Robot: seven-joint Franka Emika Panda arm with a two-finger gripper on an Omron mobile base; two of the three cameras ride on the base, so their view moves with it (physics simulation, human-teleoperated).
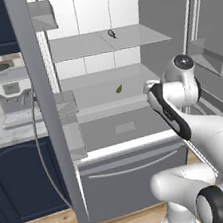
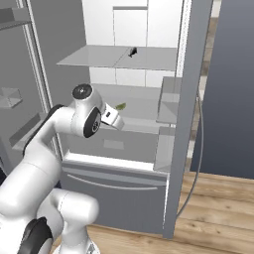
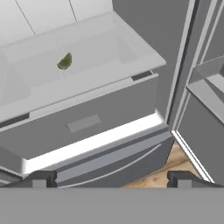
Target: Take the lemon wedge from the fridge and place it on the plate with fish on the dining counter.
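Clearly the fetching step is under way: the fridge (image 1: 119,148) is standing with both doors swung open, and the arm is reaching toward its white interior without having got inside yet. The lemon wedge (image 1: 119,88) is lying on the middle grey shelf (image 1: 96,98), toward the back and apart from everything else; from the right base view the wedge (image 2: 120,106) is showing just past the hand, and from the hand view it (image 3: 65,61) is sitting in the upper left, well apart from the fingertips. The gripper (image 3: 109,180) is holding nothing, its two dark tips (image 3: 39,179) standing wide apart at the bottom of the hand view, one at each side, over the drawer front. A small dark curled object (image 1: 112,33) is resting on the upper shelf and is not the target. Judging from this, the next move is calling for the hand to travel forward and up over the shelf edge, centre the wedge between the fingers, then come down and close gently, since such a thin sliver could easily slip out or be pushed away.
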